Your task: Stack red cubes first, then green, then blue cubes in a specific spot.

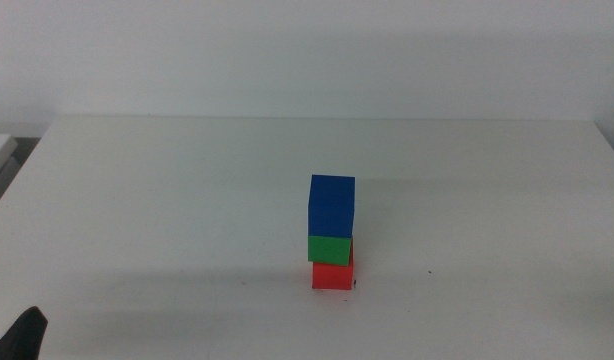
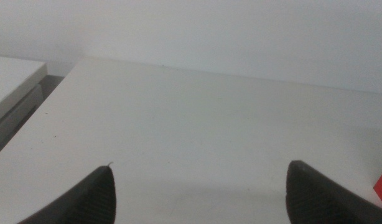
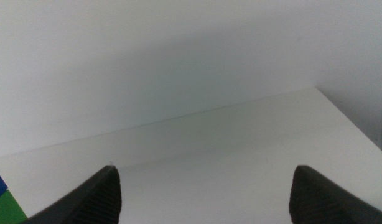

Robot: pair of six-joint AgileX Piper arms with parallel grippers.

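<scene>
red cube (image 1: 333, 276) sits on the white table (image 1: 167, 200) toward the middle of its front edge, green cube (image 1: 329, 248) on it, blue cube (image 1: 332, 205) on top. left gripper (image 2: 197, 193) hangs over the front left corner, jaws wide, holding nothing. right gripper (image 3: 203, 193) likewise gapes, empty.

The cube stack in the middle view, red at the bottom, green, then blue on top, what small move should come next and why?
Probably none toward the stack: keep both arms back. The blue cube sits on the green cube, which sits on the red cube, so the order looks complete. The left gripper and right gripper are open, holding nothing, away from the cubes. Approaching only risks toppling it.
</scene>
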